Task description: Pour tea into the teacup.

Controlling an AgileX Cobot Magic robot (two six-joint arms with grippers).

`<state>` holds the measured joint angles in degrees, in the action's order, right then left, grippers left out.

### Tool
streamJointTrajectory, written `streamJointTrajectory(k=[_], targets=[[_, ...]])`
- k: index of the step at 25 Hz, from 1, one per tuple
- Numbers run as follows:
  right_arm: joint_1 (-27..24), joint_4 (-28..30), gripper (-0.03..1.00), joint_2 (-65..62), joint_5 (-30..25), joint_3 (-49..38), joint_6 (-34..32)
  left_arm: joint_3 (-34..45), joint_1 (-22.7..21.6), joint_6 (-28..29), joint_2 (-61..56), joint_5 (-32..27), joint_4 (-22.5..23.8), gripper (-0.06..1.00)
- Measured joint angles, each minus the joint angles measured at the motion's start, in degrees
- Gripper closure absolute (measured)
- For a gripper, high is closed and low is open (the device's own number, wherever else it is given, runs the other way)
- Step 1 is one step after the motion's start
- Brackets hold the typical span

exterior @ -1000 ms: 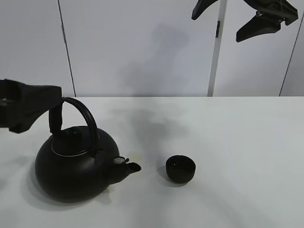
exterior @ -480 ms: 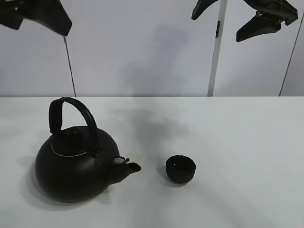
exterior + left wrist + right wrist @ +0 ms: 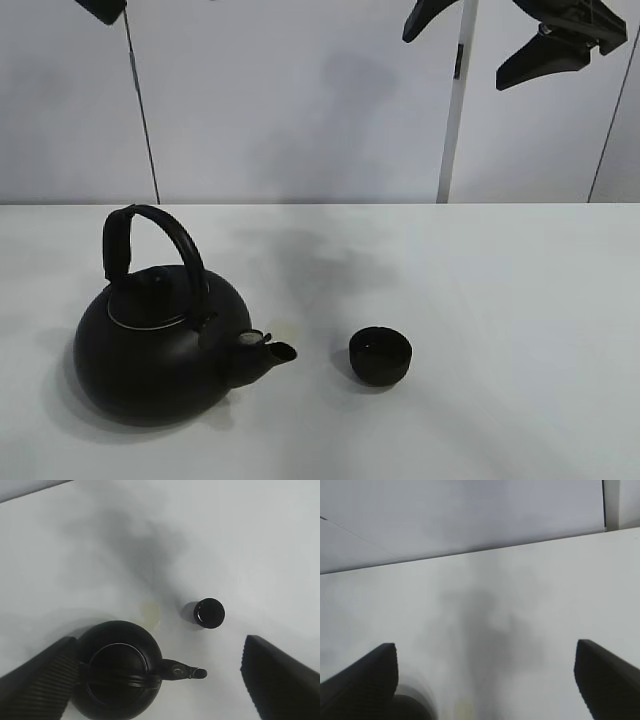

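Observation:
A large round black kettle (image 3: 160, 350) with an arched handle stands on the white table (image 3: 500, 300) at the left, spout pointing right. The small matte-black teacup (image 3: 380, 356) stands upright just right of the spout, apart from it. My left gripper (image 3: 159, 647) is open and empty, high above the kettle (image 3: 117, 675) and teacup (image 3: 209, 613); only one of its fingertips (image 3: 100, 8) shows at the exterior view's top left. My right gripper (image 3: 490, 40) is open and empty, high at the top right; it also shows in its wrist view (image 3: 485, 650).
A faint yellowish spot (image 3: 285, 328) lies on the table behind the spout, also in the left wrist view (image 3: 150, 612). A white wall with a vertical post (image 3: 455, 110) stands behind the table's far edge.
My left gripper has risen from beside the kettle's handle to the top left corner of the exterior view. The kettle, teacup and right gripper have not moved.

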<state>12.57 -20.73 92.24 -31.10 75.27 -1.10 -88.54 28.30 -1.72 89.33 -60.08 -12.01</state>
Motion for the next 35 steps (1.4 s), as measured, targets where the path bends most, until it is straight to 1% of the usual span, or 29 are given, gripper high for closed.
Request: streamJointTrajectory(k=[2, 8, 13, 18, 35], targets=[[0.0, -1.1, 0.31, 0.0, -1.4, 0.0, -0.7, -1.4, 0.0, 1.7, 2.5, -1.2, -0.2, 0.31], [0.0, -5.6, 0.31, 0.0, -8.7, 0.0, -3.3, -1.6, 0.0, 3.2, 7.9, -1.8, -2.6, 0.31], [0.0, -6.1, 0.31, 0.0, -12.6, 0.0, -3.4, -1.7, 0.0, 3.9, 9.9, -1.8, -3.9, 0.31], [0.0, -6.1, 0.31, 0.0, -14.1, 0.0, -3.4, -1.7, 0.0, 4.0, 9.9, -1.7, -4.1, 0.31], [0.0, -6.9, 0.31, 0.0, -14.4, 0.0, -3.4, -1.7, 0.0, 4.1, 9.9, -1.6, -4.2, 0.31]])
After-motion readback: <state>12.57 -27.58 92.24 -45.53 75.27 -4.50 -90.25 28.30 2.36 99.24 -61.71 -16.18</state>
